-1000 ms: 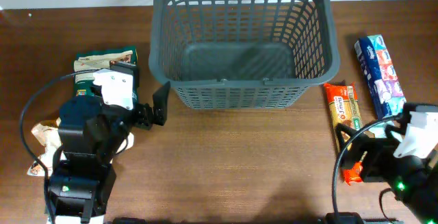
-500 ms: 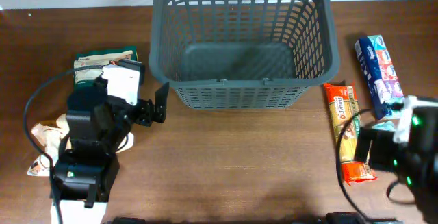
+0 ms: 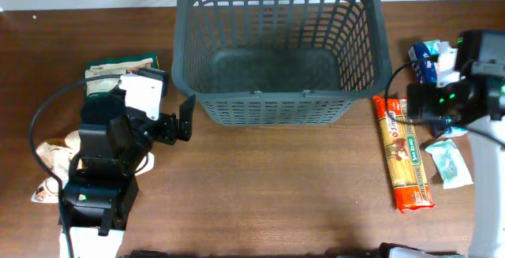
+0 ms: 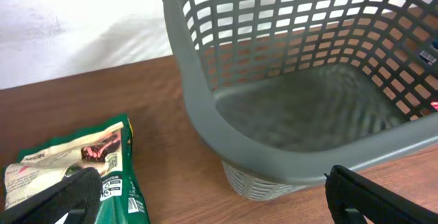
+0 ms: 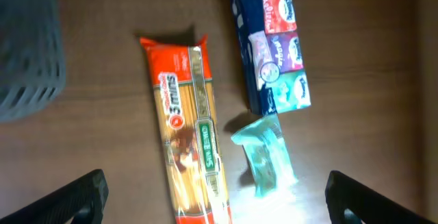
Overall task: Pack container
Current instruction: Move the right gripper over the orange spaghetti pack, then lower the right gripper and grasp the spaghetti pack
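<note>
Tabletop (image 3: 276, 179) bears possible tissues (image 5: 274, 39), whole in no view; left pincer (image 4: 212, 176) and right pincer (image 5: 215, 179) gape.

A brown wooden desk (image 3: 276, 179) carries everything. On its right side a long orange pasta packet (image 3: 404, 154) lies flat, running front to back. Just to its right sits a small teal packet (image 3: 450, 162), at the near end of a blue tissue multipack (image 5: 274, 42). On the left lies a green bag (image 3: 110, 70), with a pale crumpled wrapper (image 3: 49, 155) nearer the front. A white wall (image 4: 68, 18) stands behind.
</note>
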Tool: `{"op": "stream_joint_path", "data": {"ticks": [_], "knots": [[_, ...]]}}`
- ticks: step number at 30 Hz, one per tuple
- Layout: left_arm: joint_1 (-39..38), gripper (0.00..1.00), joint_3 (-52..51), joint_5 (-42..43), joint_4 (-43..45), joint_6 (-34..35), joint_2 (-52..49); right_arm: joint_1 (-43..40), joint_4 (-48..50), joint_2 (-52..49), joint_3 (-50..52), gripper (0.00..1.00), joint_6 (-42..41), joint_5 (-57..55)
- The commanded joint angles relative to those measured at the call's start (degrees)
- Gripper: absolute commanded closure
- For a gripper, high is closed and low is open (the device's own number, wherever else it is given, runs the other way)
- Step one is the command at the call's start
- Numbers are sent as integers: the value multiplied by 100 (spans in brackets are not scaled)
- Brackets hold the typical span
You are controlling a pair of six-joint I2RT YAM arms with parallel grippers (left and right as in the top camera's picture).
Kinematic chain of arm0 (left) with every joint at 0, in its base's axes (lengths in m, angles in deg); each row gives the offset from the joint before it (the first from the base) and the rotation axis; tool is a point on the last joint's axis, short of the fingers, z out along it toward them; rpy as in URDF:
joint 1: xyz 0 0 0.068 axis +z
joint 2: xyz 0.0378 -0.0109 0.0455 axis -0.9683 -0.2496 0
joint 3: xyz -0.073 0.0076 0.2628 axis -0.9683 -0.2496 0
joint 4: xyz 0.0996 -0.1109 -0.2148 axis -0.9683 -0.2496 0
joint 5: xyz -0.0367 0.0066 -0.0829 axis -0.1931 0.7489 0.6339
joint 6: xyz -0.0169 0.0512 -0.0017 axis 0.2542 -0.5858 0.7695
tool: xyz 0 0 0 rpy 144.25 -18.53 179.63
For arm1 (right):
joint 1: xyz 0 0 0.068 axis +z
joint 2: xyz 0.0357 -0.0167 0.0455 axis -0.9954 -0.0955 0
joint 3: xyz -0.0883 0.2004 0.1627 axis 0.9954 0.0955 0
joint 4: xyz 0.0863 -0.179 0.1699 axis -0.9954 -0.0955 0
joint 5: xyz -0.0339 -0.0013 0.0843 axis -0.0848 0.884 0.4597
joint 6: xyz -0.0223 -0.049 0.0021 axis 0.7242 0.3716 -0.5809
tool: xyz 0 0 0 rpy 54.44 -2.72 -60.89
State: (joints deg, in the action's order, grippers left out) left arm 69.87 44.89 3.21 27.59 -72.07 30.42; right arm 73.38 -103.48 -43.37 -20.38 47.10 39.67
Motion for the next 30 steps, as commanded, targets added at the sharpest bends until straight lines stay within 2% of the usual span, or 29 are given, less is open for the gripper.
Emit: {"op": "stream_joint_path", "data": {"ticks": [1,9,17,22,30], "knots": [[-20,1,107,-46,0,-96,-13,-802,254,-273,-55,1,365,1554],[-20,1,107,-46,0,-96,-59,-1670,-160,-1209,-55,1,1440,3222],[-20,1,107,-46,-2,-96,-236,-1624,-315,-1939,-55,1,1598,3134],[-20,1,107,-46,0,-96,-376,-1624,-293,-2184,11,1,1722,2618],[-20,1,107,-297,44,-98,-442,-1626,208,-2461,743,1,1716,2129]]}}
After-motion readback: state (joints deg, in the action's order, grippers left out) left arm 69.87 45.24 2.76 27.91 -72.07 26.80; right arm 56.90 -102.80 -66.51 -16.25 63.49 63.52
